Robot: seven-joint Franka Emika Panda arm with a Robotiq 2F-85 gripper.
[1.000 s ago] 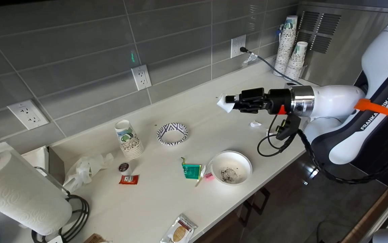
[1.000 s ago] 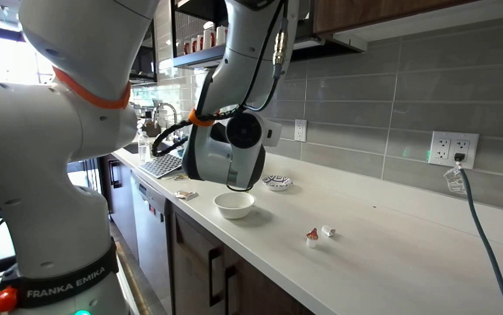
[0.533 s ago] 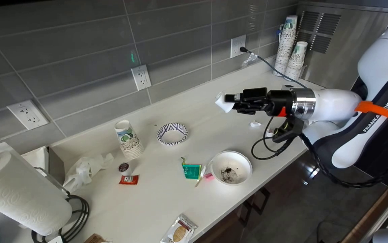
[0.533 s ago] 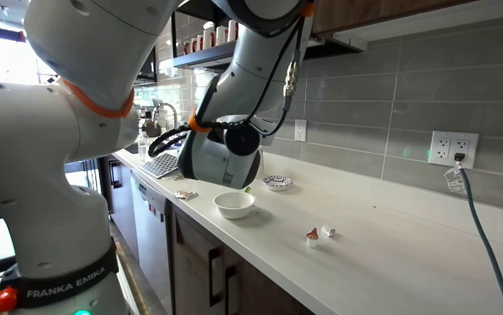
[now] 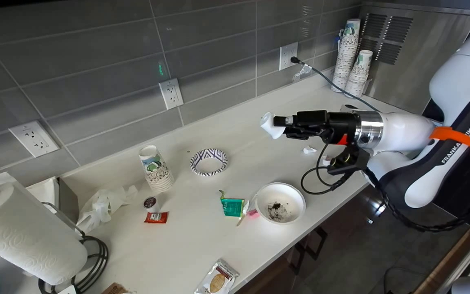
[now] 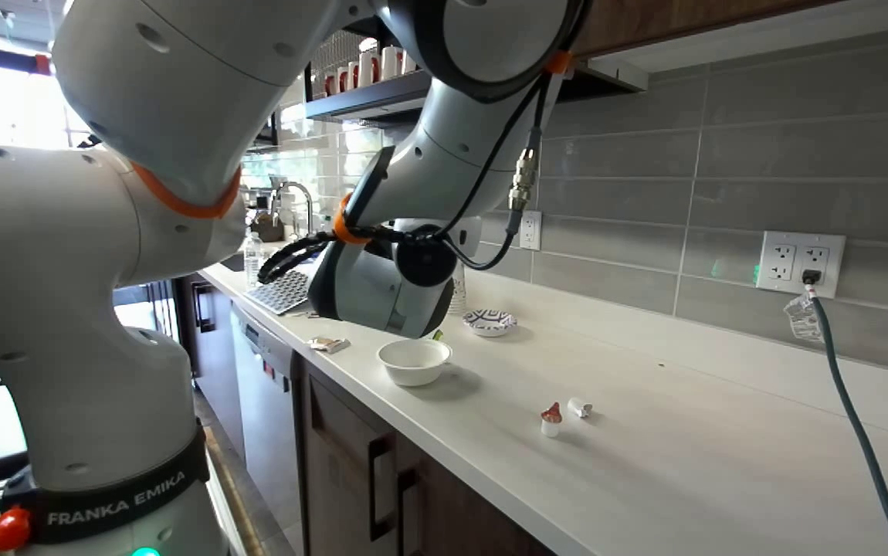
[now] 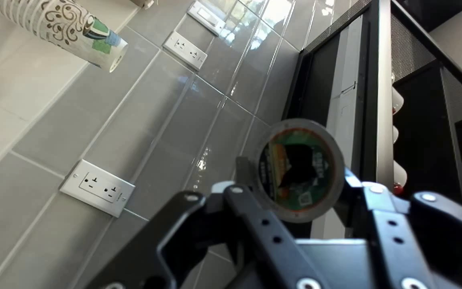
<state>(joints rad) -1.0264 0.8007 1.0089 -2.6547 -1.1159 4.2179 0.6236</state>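
Observation:
My gripper [image 5: 281, 122] is shut on a small white pod [image 5: 271, 125] and holds it sideways above the counter [image 5: 235, 175]. In the wrist view the pod's lid [image 7: 305, 202] faces the camera between the fingers of my gripper [image 7: 298, 176]. The lid is green and black with a dark, ragged hole in it. A white bowl [image 5: 267, 196] with dark grounds in it stands on the counter near the front edge; it also shows in an exterior view [image 6: 413, 364]. In that view the arm hides the gripper and pod.
A patterned bowl [image 5: 209, 163], a paper cup stack [image 5: 158, 173], a green packet [image 5: 232, 207], another pod [image 5: 151, 203] and a red packet [image 5: 156, 217] are on the counter. A red-and-white piece [image 6: 550, 421] and a crumpled piece [image 6: 579, 408] lie apart. A cord [image 5: 337, 83] crosses the back.
The arm's elbow and forearm have shifted, and the wrist is slightly lower. The gripper has moved a little, still holding the pod. More of the counter behind the arm shows.

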